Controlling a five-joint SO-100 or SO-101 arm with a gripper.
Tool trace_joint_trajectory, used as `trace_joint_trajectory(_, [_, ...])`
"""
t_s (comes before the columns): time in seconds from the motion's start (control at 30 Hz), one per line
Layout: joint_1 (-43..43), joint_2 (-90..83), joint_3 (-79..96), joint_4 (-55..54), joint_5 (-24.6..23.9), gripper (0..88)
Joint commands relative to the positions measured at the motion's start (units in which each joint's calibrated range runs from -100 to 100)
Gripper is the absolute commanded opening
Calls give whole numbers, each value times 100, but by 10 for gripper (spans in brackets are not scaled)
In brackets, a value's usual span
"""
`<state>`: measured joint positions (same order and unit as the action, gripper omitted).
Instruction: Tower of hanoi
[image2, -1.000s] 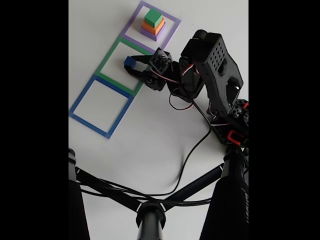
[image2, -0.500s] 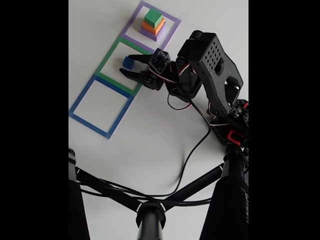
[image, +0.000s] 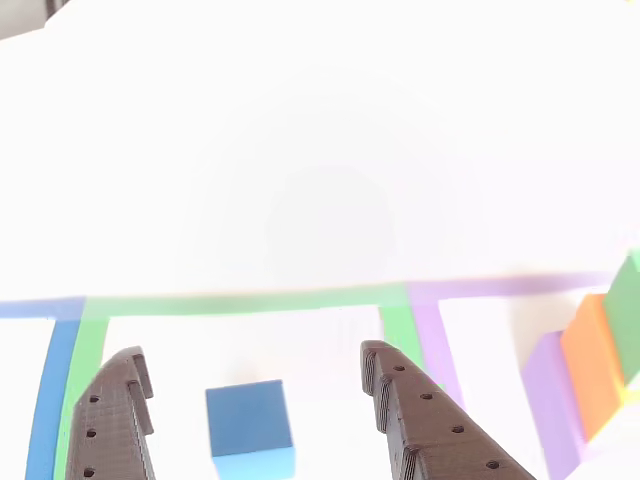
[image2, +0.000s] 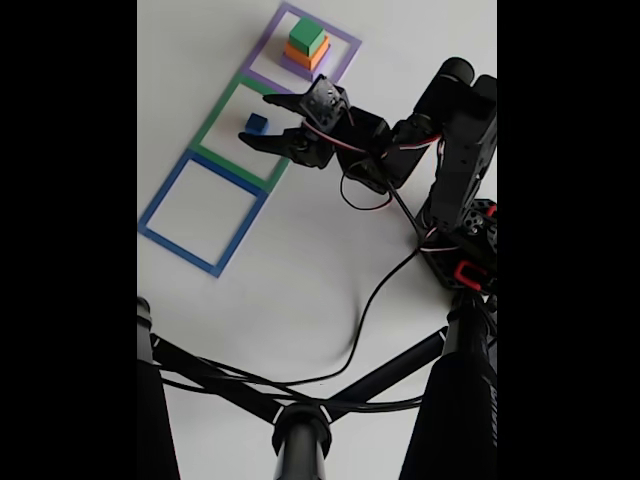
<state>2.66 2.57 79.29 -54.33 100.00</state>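
Released since a second ago, the small blue cube (image2: 257, 123) sits inside the green square outline (image2: 214, 131), and the pincer (image2: 255, 120) has spread wide, fingers apart from it on either side. Green block (image2: 306, 36), orange block (image2: 318, 55) and purple block (image2: 297, 66) are stacked within the purple outline (image2: 345, 55). Up close, the other view shows the cube (image: 250, 428) between the dark fingers (image: 420, 420).

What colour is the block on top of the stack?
Green: the top block shows best in the fixed view.
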Motion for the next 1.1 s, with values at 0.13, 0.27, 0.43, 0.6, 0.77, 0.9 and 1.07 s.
trace_joint_trajectory(0.13, [328,-3976,108,3806,0,91])
trace_joint_trajectory(0.27, [453,-5389,-229,5944,0,20])
trace_joint_trajectory(0.43, [750,-6269,-1665,8931,0,2])
trace_joint_trajectory(0.6, [1067,-6341,-3756,11539,0,2])
trace_joint_trajectory(0.77, [1393,-6091,-5820,13587,0,2])
trace_joint_trajectory(0.9, [1757,-5800,-7029,14575,0,6])
trace_joint_trajectory(1.07, [2179,-5647,-7474,14923,0,38])
